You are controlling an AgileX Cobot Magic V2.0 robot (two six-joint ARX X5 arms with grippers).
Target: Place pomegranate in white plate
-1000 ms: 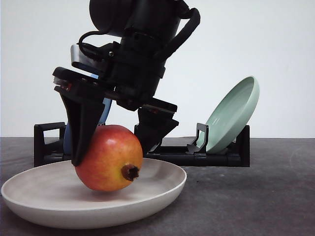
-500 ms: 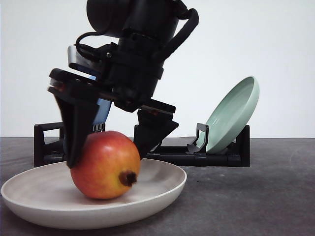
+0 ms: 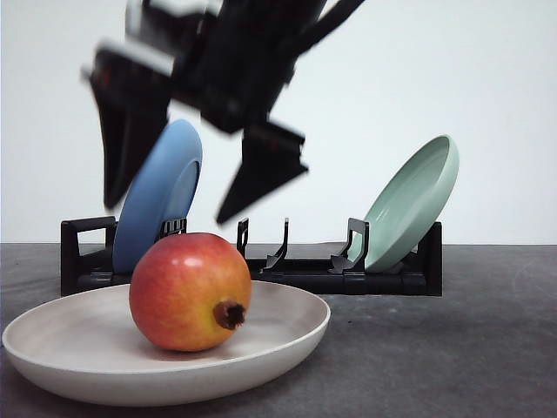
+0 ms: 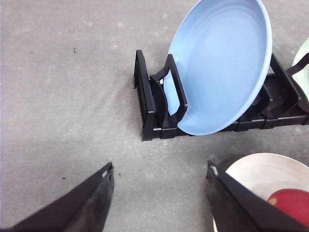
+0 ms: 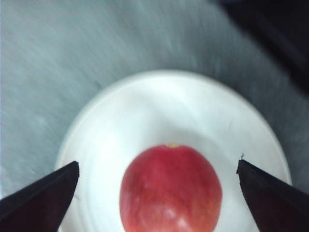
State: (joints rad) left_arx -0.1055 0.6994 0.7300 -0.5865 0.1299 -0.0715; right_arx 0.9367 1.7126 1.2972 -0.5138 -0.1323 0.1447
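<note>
Pomegranate (image 3: 190,292) rests in white plate (image 3: 287,335), below right gripper (image 3: 178,187); fingers spread wide, empty, clear of fruit. Left gripper (image 4: 159,193) fingers apart, empty. Step: release done. Next: retreat clear of plate.

Bright, even light; the hand (image 3: 174,196) is motion-blurred (right wrist view too).
</note>
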